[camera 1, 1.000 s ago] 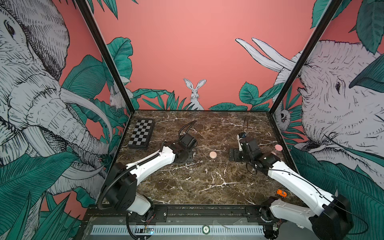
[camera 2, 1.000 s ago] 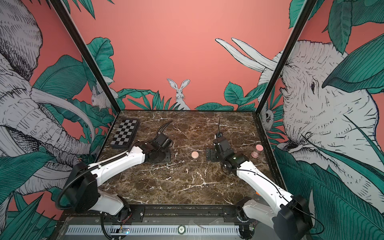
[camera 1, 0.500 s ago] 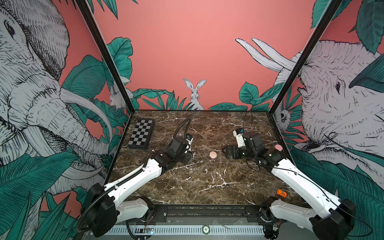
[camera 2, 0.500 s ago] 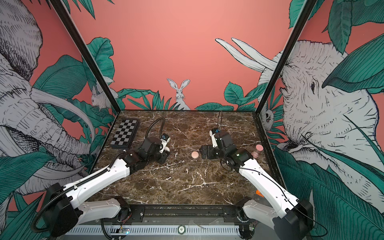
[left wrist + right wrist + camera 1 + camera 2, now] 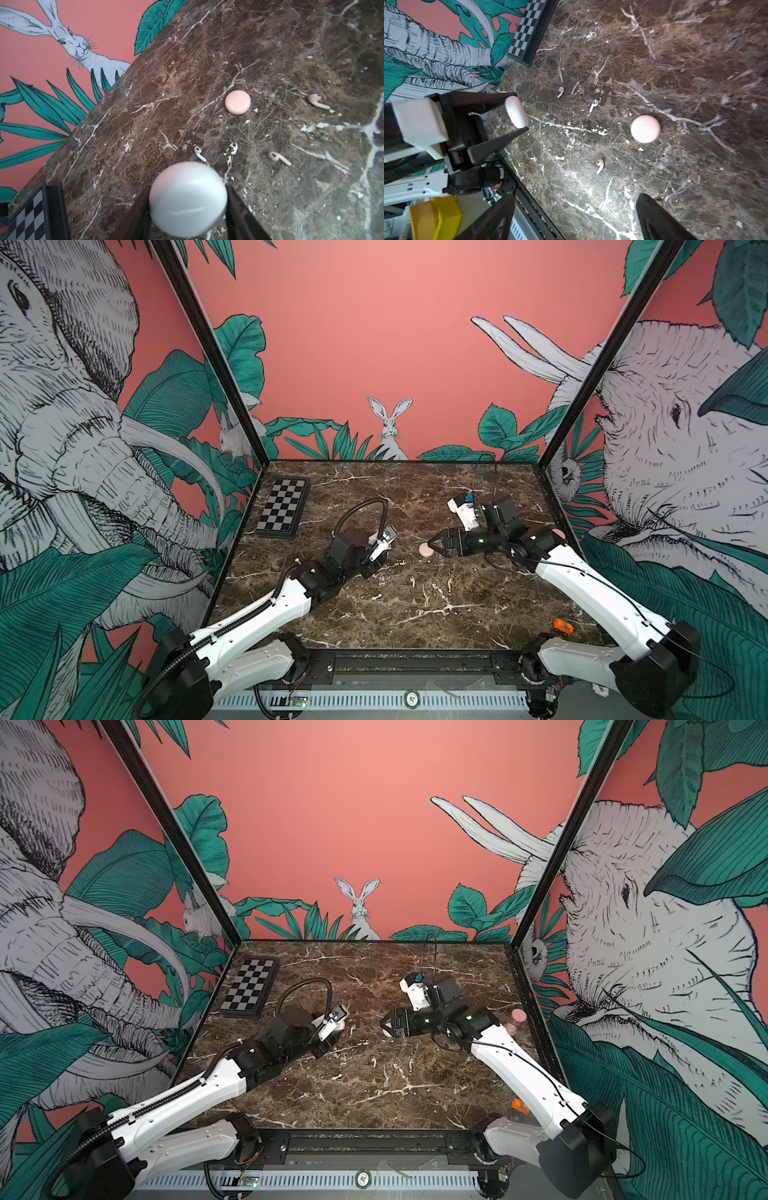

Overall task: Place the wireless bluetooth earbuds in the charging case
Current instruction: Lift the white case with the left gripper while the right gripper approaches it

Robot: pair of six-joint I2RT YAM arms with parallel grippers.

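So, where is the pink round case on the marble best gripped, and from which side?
Probably across its rounded rim, coming from above. The pink case lies flat and low like a puck, so only opposite edges give the open right claw a hold.

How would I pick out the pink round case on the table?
Find the marble table and look near its middle, just ahead of the right arm's open fingers. The pink case lies flat there, a disc far bigger than the stemmed earbuds around it; the white case is gripped in the left fingers.
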